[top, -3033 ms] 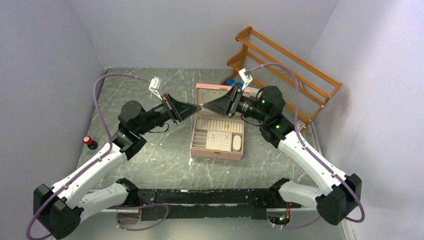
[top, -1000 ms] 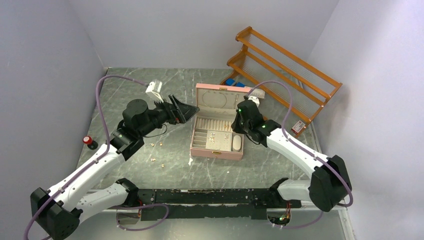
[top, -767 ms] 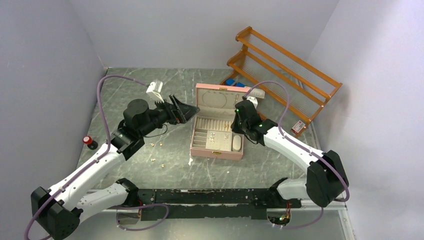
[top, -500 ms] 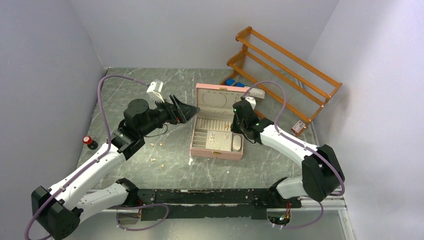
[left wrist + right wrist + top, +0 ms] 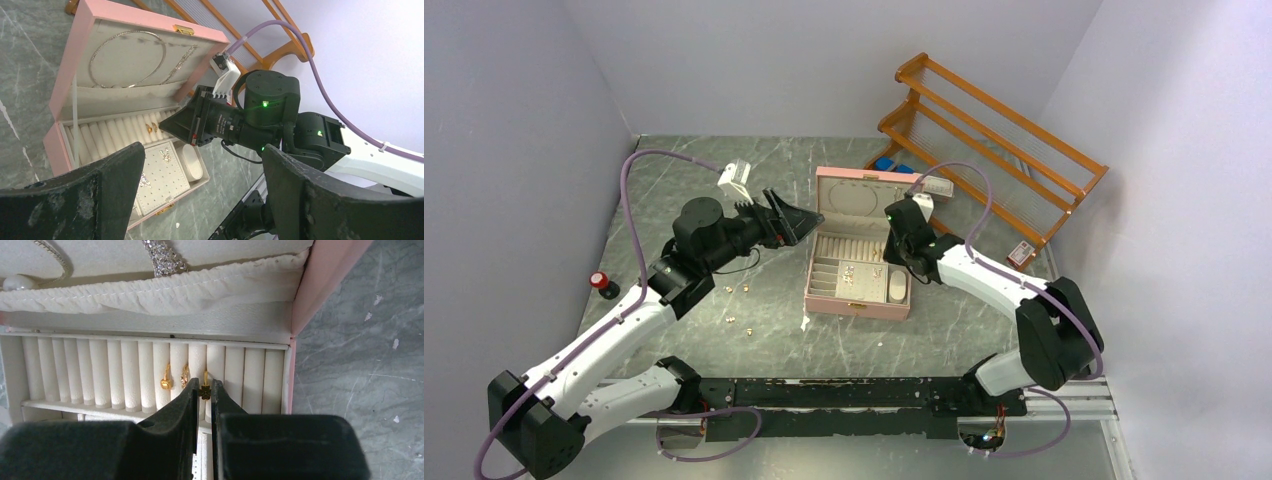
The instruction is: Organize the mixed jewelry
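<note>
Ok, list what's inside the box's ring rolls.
Seated: one gold ring, another; a third ring pinched in the right jaws. The jaws cover the middle ring rolls' near ends.

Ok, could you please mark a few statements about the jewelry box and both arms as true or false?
1. The pink box stands open. True.
2. The right fingers pinch a small gold piece at the ring rolls. True.
3. The left fingers are shut on a necklace. False: they are wide open and empty; the necklace lies in the lid.
4. All the jewelry is inside the box. False: gold pieces lie on the table, left of the box.
</note>
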